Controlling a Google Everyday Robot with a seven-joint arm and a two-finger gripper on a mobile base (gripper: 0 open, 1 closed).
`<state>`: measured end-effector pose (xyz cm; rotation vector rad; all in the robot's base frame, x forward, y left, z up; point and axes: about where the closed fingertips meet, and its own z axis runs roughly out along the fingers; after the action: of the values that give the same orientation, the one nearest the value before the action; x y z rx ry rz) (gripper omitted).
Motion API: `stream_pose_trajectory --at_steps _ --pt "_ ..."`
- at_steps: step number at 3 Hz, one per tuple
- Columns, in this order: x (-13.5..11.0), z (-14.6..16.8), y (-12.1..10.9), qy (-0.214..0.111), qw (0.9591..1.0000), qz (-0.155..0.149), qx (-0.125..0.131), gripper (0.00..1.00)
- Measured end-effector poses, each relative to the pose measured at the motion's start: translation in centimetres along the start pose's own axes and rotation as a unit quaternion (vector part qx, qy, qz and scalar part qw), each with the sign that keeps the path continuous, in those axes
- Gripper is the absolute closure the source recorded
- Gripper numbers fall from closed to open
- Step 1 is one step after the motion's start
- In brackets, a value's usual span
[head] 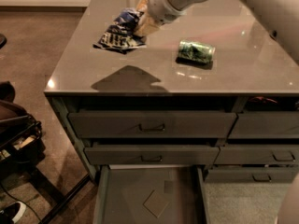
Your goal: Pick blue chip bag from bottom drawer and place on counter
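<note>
Brown floor (42,45) lies around a dark grey cabinet (60,111). Nearest, one bottom drawer (135,190) stands pulled out, showing only its flat grey bottom. Two drawers (152,124) with handles sit stacked above it. On the glossy grey-brown table (233,78) lies one crushed green can (196,52). Farther back, the hand (140,28) is clamped on one crinkled blue chip bag (117,35), held above the table's left part.
</note>
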<state>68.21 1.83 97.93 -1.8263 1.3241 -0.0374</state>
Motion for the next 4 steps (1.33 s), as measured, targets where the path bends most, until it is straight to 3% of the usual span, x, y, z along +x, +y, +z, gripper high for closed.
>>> stream_pose_trajectory --at_steps 1,2,4 --pt "0.0 0.0 0.0 0.000 1.0000 0.000 0.000 0.81" --pt "0.8 1.0 1.4 0.002 0.9998 0.018 -0.006 0.58" --pt "0.8 1.2 1.6 0.003 0.9998 0.018 -0.007 0.12"
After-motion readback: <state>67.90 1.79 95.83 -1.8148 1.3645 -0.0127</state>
